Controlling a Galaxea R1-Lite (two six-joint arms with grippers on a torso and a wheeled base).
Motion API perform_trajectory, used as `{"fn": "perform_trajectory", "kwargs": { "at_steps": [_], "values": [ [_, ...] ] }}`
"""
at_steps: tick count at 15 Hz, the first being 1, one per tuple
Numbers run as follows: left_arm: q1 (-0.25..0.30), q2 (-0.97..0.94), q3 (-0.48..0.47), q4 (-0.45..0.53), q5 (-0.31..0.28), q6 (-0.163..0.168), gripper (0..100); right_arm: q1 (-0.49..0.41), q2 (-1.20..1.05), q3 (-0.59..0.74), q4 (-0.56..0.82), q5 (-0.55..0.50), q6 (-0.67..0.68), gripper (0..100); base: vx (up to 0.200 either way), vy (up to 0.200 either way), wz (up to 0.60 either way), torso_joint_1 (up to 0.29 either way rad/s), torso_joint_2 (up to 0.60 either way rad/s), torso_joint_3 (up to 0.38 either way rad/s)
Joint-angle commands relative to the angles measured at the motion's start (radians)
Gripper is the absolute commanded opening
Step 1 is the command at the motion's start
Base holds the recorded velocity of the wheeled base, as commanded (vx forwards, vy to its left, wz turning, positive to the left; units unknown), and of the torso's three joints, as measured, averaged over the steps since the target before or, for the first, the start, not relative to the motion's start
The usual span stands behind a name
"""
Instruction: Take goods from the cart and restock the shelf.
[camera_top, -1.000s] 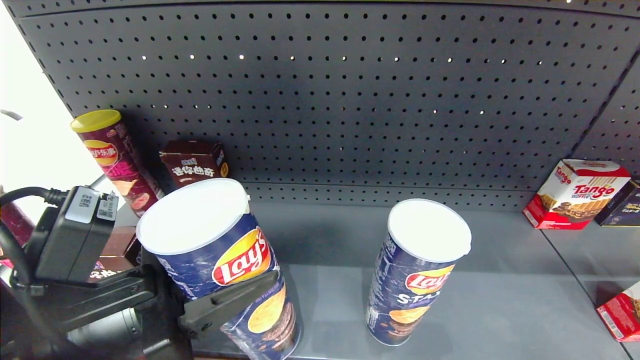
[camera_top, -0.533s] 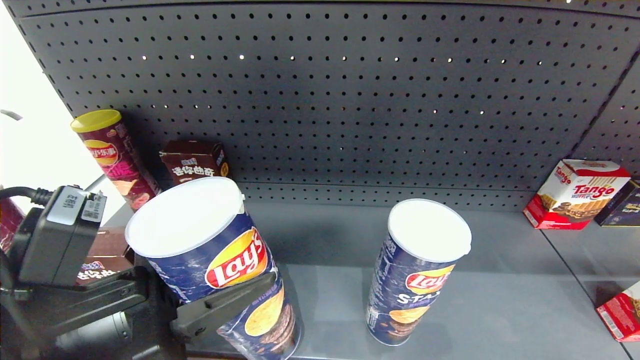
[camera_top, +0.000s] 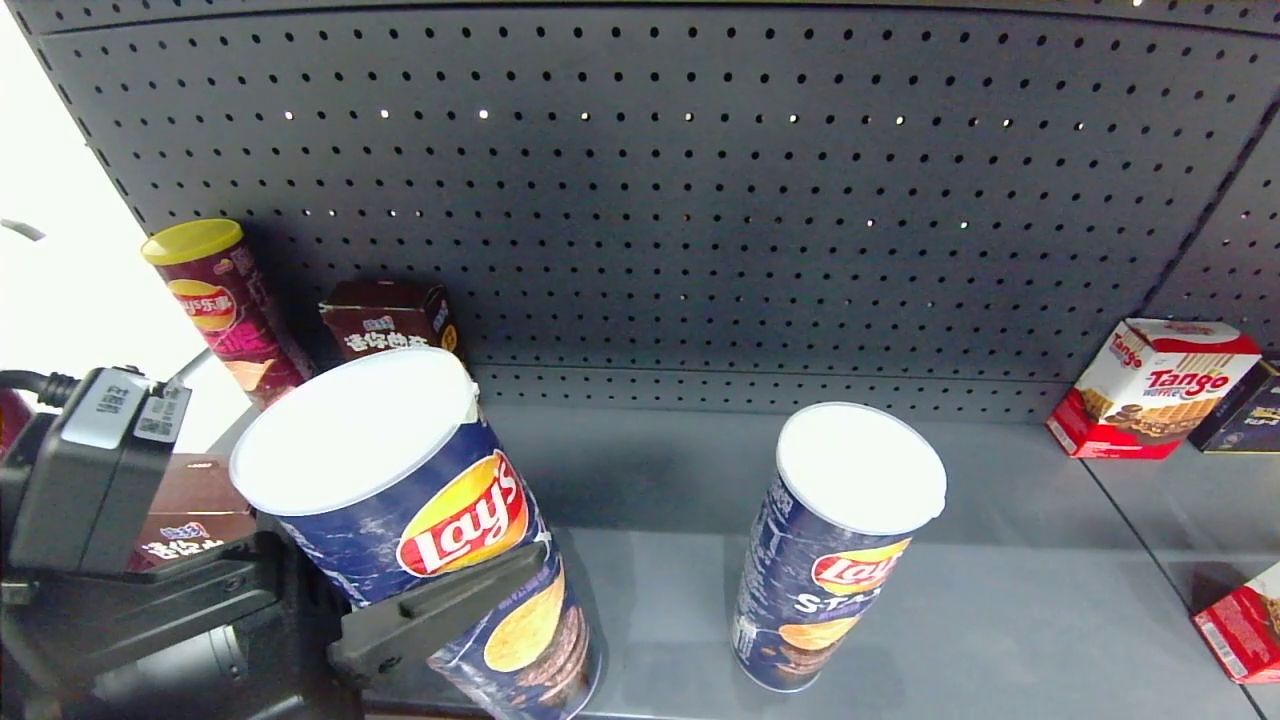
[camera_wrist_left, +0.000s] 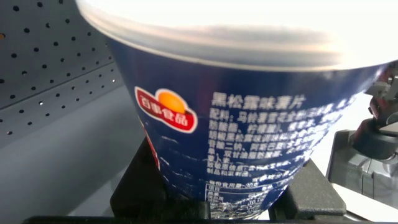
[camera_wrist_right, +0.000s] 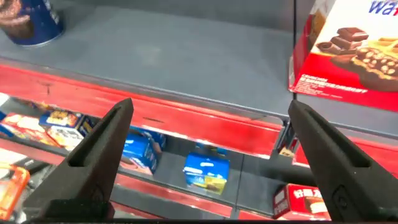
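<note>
Grey shelf (camera_top: 1000, 620), left jaws gripping tilted chip can (camera_top: 440, 510), right jaws spread, empty

The left gripper (camera_top: 385, 585) clamps the tilted blue can (camera_top: 420, 520) at the shelf (camera_top: 1000, 620) front-left edge, and the right gripper (camera_wrist_right: 211, 109) hangs wide open before the shelf.

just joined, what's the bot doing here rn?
Restocking. The left gripper is shut on a blue chip can and holds it tilted at the front left of the grey shelf. Whether the can's base touches the shelf can't be told. A second blue can stands upright on the shelf to the right of it, apart from it. The right gripper is open and holds nothing, in front of the shelf's edge near a red box.
</note>
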Motion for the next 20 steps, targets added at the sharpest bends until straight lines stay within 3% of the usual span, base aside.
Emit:
{"fn": "perform_trajectory", "kwargs": {
  "at_steps": [1,3,4,5,6,7,12,14,17,20],
  "values": [
    [0.0,-0.003,-0.005,0.0,0.0,-0.001,0,0.0,0.006,0.001,0.0,0.001,0.002,100,0.0,0.0,0.0,0.0,0.0,0.0],
    [0.001,-0.017,-0.002,0.003,0.0,-0.001,0,-0.002,0.006,0.001,0.0,0.001,0.003,100,0.0,0.0,0.0,0.0,0.0,0.0],
    [0.0,-0.018,-0.002,0.006,0.0,-0.002,0,-0.055,0.011,-0.001,0.002,0.003,0.005,100,0.0,0.0,0.0,0.0,0.0,0.0],
    [0.0,-0.018,-0.005,0.008,-0.011,-0.004,0,-0.18,0.003,-0.001,0.002,0.003,0.003,100,0.0,0.0,0.0,0.0,0.0,0.0],
    [0.001,-0.017,-0.011,0.008,-0.023,-0.004,0,-0.226,-0.009,-0.001,0.002,0.003,0.003,100,0.0,0.0,0.0,0.0,0.0,0.0],
    [0.009,-0.015,-0.025,0.009,-0.04,-0.005,0,-0.215,-0.09,0.001,-0.001,0.004,0.008,100,0.0,0.0,0.0,0.0,0.0,0.0],
    [0.009,-0.011,-0.098,0.038,-0.037,-0.01,0,-0.213,-0.089,0.001,-0.001,0.003,0.006,100,0.0,0.0,0.0,0.0,0.0,0.0],
    [0.0,-0.012,-0.152,0.157,-0.049,-0.016,0,-0.213,-0.089,0.001,-0.001,0.003,0.006,100,0.0,0.0,0.0,0.0,0.0,0.0],
    [0.013,0.031,-0.355,0.356,-0.052,-0.016,0,-0.213,-0.089,0.001,-0.001,0.004,0.006,100,0.0,0.0,0.0,0.0,0.0,0.0],
    [0.01,0.054,-0.419,0.399,-0.057,-0.01,0,-0.213,-0.089,0.001,-0.001,0.003,0.006,100,0.0,0.0,0.0,0.0,0.0,0.0]
  ]
}}
